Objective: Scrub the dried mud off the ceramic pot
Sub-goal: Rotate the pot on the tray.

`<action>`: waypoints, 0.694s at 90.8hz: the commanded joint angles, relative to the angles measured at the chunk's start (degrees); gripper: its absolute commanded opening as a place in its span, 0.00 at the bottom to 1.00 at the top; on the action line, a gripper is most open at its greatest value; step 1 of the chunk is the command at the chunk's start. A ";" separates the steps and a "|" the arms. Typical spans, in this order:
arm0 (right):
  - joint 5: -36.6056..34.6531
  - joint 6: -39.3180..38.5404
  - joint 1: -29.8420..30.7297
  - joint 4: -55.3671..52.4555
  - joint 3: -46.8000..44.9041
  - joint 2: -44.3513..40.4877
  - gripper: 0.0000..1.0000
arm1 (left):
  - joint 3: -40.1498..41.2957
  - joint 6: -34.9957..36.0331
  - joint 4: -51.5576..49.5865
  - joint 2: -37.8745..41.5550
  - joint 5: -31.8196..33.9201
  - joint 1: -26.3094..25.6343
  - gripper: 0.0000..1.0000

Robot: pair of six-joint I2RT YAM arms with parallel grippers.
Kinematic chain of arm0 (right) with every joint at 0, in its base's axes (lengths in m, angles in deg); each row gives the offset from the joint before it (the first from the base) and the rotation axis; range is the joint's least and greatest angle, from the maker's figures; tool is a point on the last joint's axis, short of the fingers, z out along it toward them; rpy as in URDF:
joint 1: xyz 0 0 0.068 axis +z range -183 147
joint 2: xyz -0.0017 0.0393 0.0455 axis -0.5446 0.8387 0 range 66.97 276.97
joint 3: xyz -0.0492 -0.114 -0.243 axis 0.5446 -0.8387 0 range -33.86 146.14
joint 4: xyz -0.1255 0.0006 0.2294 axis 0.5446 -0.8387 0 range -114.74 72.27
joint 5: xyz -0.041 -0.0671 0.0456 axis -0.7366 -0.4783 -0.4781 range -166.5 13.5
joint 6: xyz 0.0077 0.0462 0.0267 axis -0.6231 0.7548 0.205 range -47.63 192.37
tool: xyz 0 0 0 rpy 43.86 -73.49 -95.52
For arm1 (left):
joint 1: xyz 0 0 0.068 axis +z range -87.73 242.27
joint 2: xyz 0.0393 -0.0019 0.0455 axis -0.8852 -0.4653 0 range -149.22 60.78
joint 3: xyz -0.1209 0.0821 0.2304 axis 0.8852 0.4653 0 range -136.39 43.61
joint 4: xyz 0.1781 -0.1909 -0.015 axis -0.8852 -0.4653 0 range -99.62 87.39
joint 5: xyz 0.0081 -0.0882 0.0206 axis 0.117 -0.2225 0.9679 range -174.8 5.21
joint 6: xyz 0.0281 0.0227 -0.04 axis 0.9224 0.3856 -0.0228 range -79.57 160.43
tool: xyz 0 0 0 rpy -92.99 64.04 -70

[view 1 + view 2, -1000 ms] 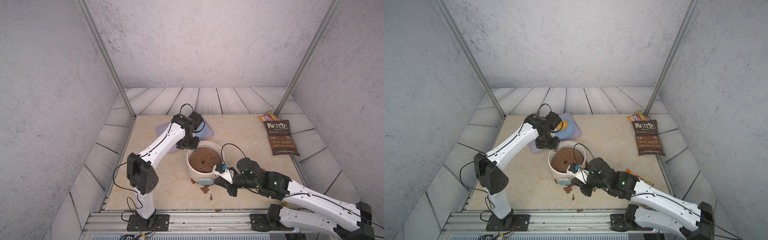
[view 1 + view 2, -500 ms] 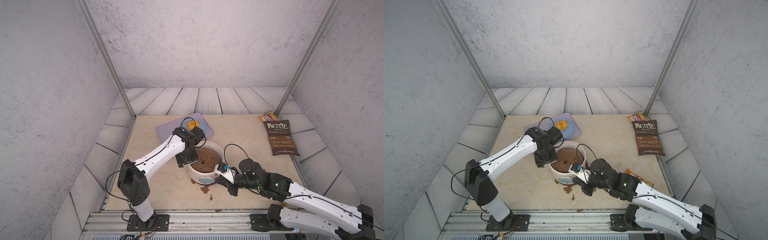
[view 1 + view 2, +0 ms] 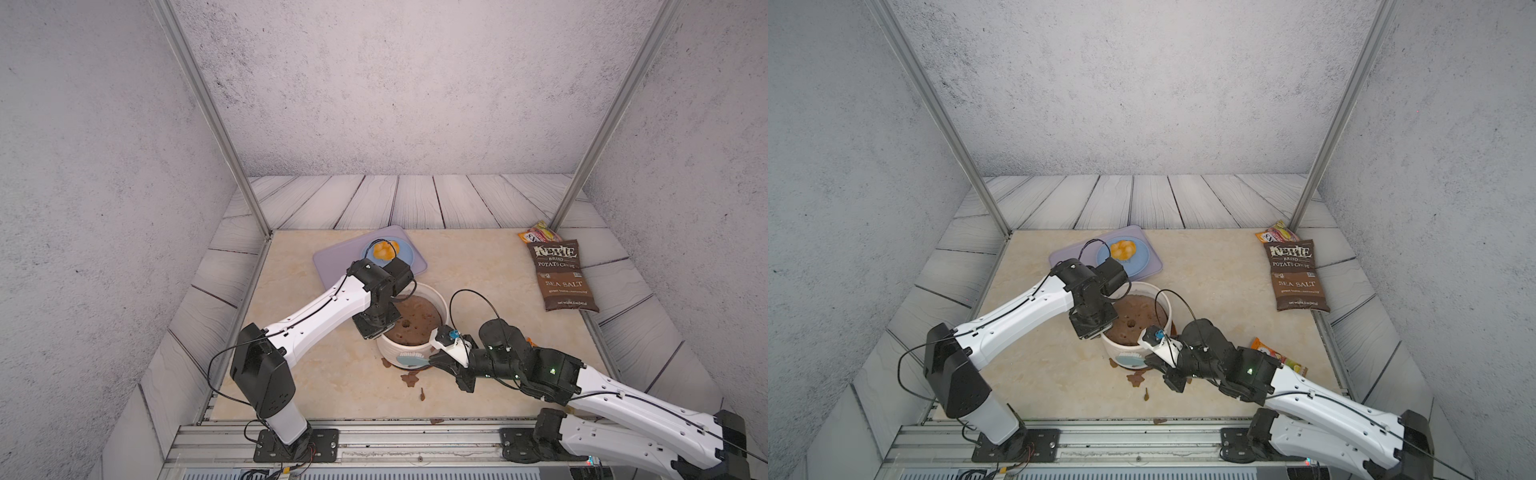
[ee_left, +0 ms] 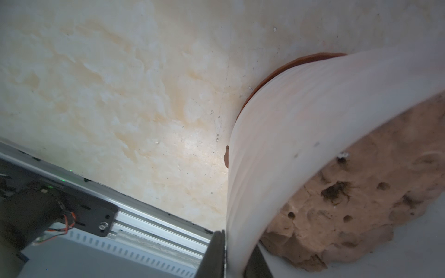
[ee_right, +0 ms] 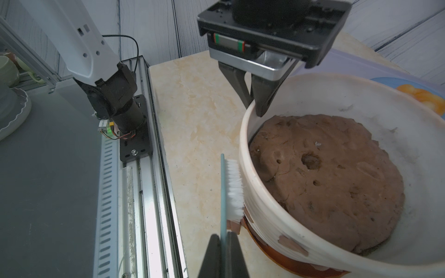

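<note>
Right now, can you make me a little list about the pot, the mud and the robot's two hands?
ceramic pot: cream, holding brown soil, standing on a rust-brown saucer
left gripper: shut on the pot's rim, one finger inside, one outside
right gripper: shut on the brush handle
brush: white bristles against the pot's outer wall
dried mud: brown patches low on that wall, more on the table
</note>
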 commanded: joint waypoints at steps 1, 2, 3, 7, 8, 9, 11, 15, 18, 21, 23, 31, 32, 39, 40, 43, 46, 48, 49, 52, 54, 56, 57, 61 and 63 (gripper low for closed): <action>2.17 1.30 -0.23 1.89 -0.81 -1.30 0.00 | -1.16 -1.23 -3.00 -1.37 0.88 -0.18 0.10; 2.36 1.23 -0.23 1.92 -0.88 -1.30 0.00 | -1.29 -1.23 -3.03 -1.47 0.86 -0.18 0.09; 2.54 1.16 -0.23 1.94 -0.92 -1.26 0.00 | -1.40 -1.23 -3.09 -1.52 0.85 -0.18 0.08; 3.05 0.66 -0.23 1.87 -1.10 -1.03 0.00 | -1.88 -1.23 -3.28 -1.92 0.86 -0.18 0.06; 3.15 0.43 -0.23 1.82 -1.16 -0.95 0.00 | -2.00 -1.23 -3.30 -2.01 0.85 -0.18 0.06; 3.20 0.23 -0.23 1.80 -1.19 -0.87 0.00 | -2.11 -1.19 -3.32 -2.14 0.84 -0.18 0.05; 3.31 -0.34 -0.23 1.58 -1.28 -0.71 0.00 | -2.36 -1.15 -3.43 -2.35 0.80 -0.18 0.05; 3.09 -1.16 -0.23 0.90 -1.26 -0.30 0.00 | -2.74 -0.95 -3.51 -2.72 0.61 -0.18 0.03; 2.81 -1.63 -0.23 0.52 -1.23 -0.07 0.00 | -3.19 -0.78 -3.76 -3.01 0.62 -0.18 0.01; 2.69 -2.14 -0.23 0.43 -1.26 0.12 0.00 | -3.66 -0.42 -4.04 -3.32 0.80 -0.18 0.00; 2.48 -2.54 -0.23 0.45 -1.36 0.17 0.00 | -4.05 -0.02 -4.10 -3.54 1.00 -0.18 0.00; 0.58 -3.51 -0.14 1.42 -2.06 0.35 0.00 | -6.08 2.03 -5.69 -4.76 2.48 -0.18 0.00; 0.33 -3.68 -0.14 1.69 -2.21 0.40 0.00 | -6.43 2.24 -5.96 -4.97 2.67 -0.18 0.00; -1.12 -4.78 -0.14 3.25 -2.97 0.89 0.00 | -8.16 3.46 -7.81 -6.44 3.53 -0.12 0.00; -1.27 -4.88 -0.14 3.44 -3.06 0.98 0.00 | -8.35 3.58 -7.99 -6.64 3.63 -0.11 0.00; -1.82 -5.30 -0.14 3.98 -3.21 1.30 0.00 | -8.97 3.98 -8.48 -7.12 3.85 -0.10 0.00; -2.52 -5.60 -0.07 4.17 -3.24 2.10 0.00 | -9.39 4.52 -8.71 -7.60 4.03 -0.09 0.00; -3.03 -5.82 -0.01 4.33 -3.24 2.49 0.00 | -9.65 4.80 -8.76 -7.80 4.18 -0.09 0.00; -3.27 -5.93 0.01 4.42 -3.24 2.66 0.00 | -9.76 4.90 -8.81 -7.89 4.22 -0.09 0.00; -4.13 -6.37 0.07 4.83 -3.36 3.18 0.00 | -9.97 5.18 -8.87 -8.09 4.38 -0.12 0.00; -4.66 -6.60 0.18 5.26 -3.51 3.48 0.00 | -10.08 5.51 -8.69 -8.19 4.38 -0.10 0.00; -5.27 -6.75 0.20 5.75 -3.75 3.91 0.00 | -10.16 5.88 -8.45 -8.23 4.36 -0.10 0.00; -5.58 -6.83 0.20 6.13 -3.85 4.07 0.00 | -10.18 6.02 -8.35 -8.28 4.36 -0.10 0.00; -6.85 -6.96 0.21 7.35 -4.33 4.71 0.00 | -10.37 6.62 -8.26 -8.52 4.50 -0.05 0.00; -7.51 -7.08 0.21 8.09 -4.55 5.05 0.00 | -10.56 6.95 -8.14 -8.69 4.52 -0.02 0.00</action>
